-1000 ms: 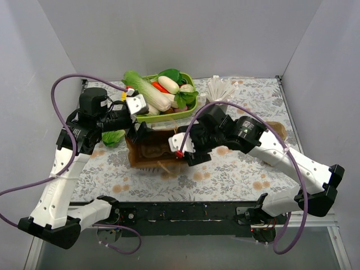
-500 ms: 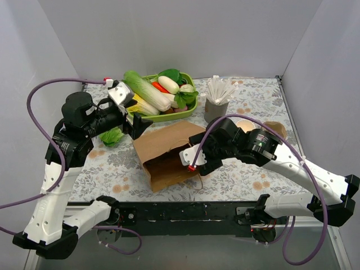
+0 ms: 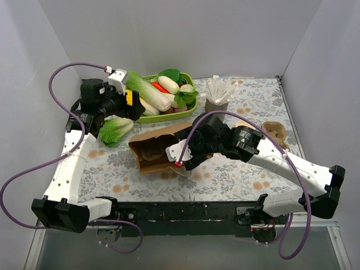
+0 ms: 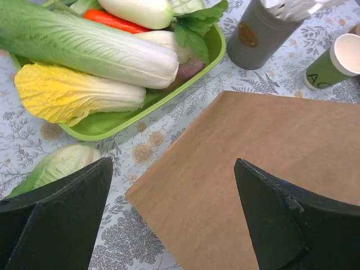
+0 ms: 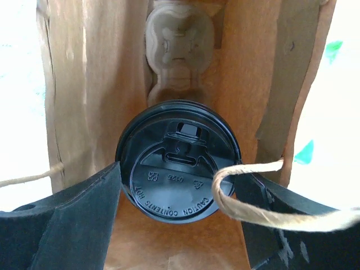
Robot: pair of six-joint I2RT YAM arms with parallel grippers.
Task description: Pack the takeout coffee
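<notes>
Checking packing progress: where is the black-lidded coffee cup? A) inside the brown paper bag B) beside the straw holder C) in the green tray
A: the right wrist view shows the coffee cup, lid facing the camera, flanked by the right end effector, with the paper bag walls on both sides.

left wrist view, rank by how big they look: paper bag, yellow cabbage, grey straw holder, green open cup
1. paper bag
2. yellow cabbage
3. grey straw holder
4. green open cup
The last two are farther away and cropped by the frame, so their places are unsure.
</notes>
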